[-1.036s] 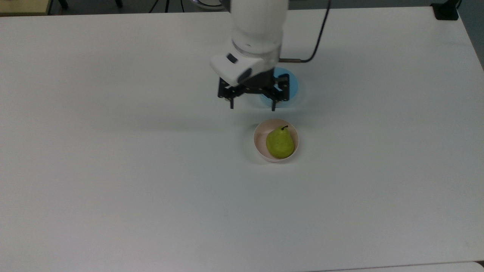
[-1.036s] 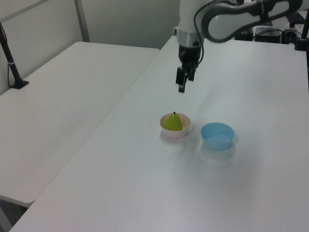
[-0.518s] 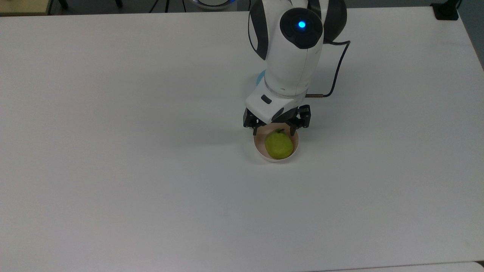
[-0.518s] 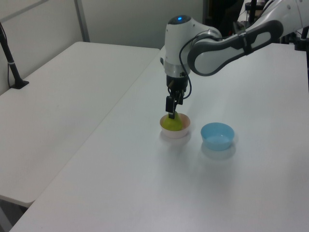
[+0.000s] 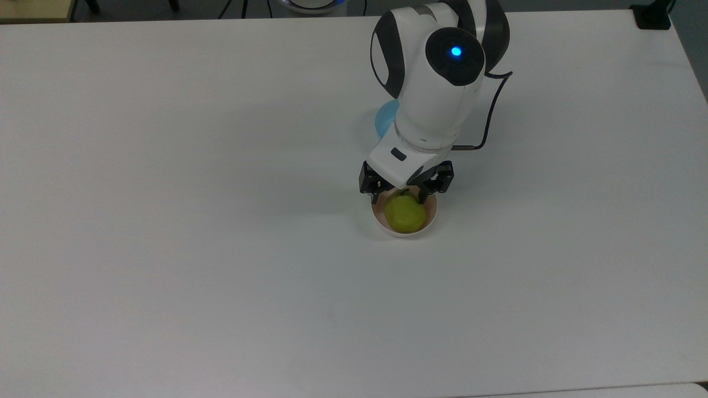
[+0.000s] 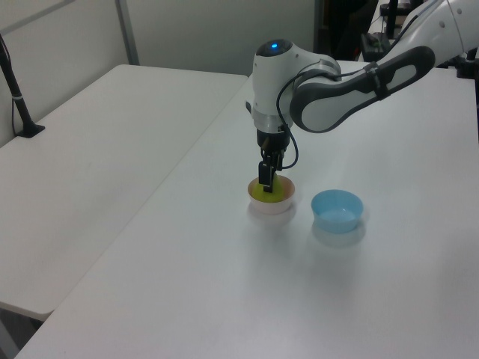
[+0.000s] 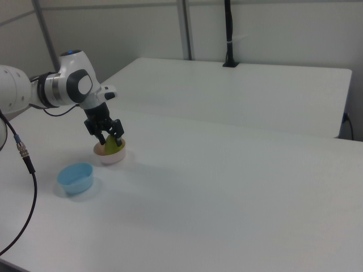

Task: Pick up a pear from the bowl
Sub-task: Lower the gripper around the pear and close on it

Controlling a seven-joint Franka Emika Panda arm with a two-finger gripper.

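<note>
The yellow-green pear (image 5: 406, 214) lies in the small pale pink bowl (image 5: 387, 230) near the table's middle. My gripper (image 5: 399, 197) hangs straight over the bowl's far side in the top view. It is open, with one black finger on each side of the pear's upper part. The stem is mostly hidden under the white hand. In the right view the gripper (image 7: 110, 136) straddles the pear (image 7: 112, 147) inside the bowl (image 7: 111, 158). In the left view the gripper (image 6: 266, 182) reaches down into the bowl (image 6: 274, 204) over the pear (image 6: 272, 194).
A light blue bowl (image 6: 337, 209) stands beside the pink one, partly covered by the arm in the top view (image 5: 385, 119) and seen whole in the right view (image 7: 75, 177). A black cable (image 5: 492, 110) trails from the wrist. A second white table (image 6: 90, 149) adjoins.
A second ago the gripper hung high near the blue bowl. It moved over the pink bowl and has come down a little more, its fingers now beside the pear.
</note>
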